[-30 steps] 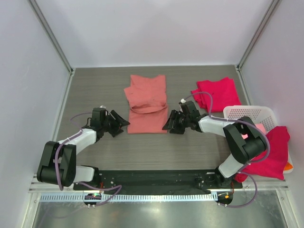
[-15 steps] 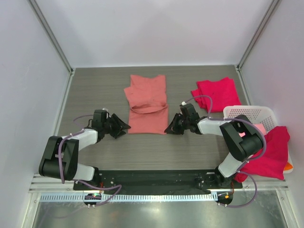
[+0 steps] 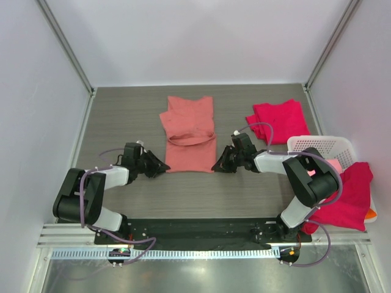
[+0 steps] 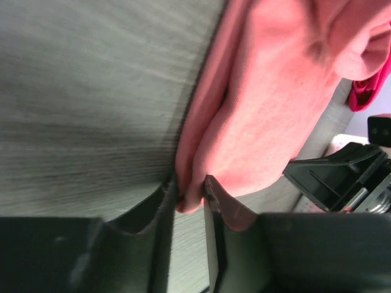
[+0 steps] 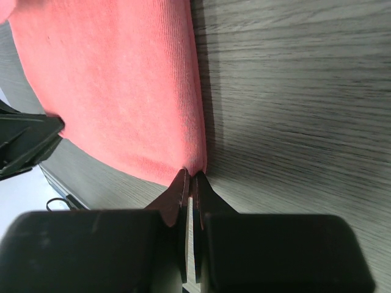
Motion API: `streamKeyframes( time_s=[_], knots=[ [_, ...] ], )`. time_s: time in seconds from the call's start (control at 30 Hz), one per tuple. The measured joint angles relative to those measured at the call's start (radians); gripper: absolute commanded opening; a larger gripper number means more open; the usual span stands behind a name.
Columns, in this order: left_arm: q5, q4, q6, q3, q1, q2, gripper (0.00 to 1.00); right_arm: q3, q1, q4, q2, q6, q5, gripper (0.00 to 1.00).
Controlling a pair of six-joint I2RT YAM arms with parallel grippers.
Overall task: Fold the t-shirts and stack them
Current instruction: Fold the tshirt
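A salmon-pink t-shirt point(image 3: 189, 131) lies partly folded in the middle of the table. My left gripper point(image 3: 164, 166) sits low at its near left corner, and in the left wrist view the gripper point(image 4: 190, 192) is shut on a fold of that shirt's edge point(image 4: 263, 110). At the near right corner my right gripper point(image 3: 215, 166) is down on the table; the right wrist view shows this gripper point(image 5: 193, 174) pinched tight on the corner of the shirt point(image 5: 116, 91). A folded crimson-red t-shirt point(image 3: 278, 119) rests at the back right.
A white lattice basket point(image 3: 317, 145) stands at the right edge with another crimson-red t-shirt point(image 3: 351, 195) draped over its side, a light pink one point(image 3: 335, 165) inside and a bit of orange cloth point(image 3: 371, 213) beneath. Grey walls enclose the table on three sides.
Both grippers have closed onto the salmon-pink t-shirt's near corners, the right one first. The left gripper slid right and nearer to reach the shirt's edge.
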Motion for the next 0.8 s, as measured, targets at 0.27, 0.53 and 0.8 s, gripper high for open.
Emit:
streamKeyframes(
  time_s=[0.27, 0.53, 0.8],
  knots=[
    [0.01, 0.029, -0.012, -0.018, -0.008, 0.017, 0.0, 0.015, 0.002, -0.041, -0.009, -0.013, 0.015, 0.01],
    [0.03, -0.166, -0.002, 0.2, -0.008, -0.007, 0.0, 0.304, 0.002, -0.277, -0.014, -0.083, 0.055, 0.01],
    [0.018, -0.242, -0.001, 0.251, -0.018, -0.332, 0.0, 0.394, -0.002, -0.325, -0.238, -0.112, 0.086, 0.01]
  ],
)
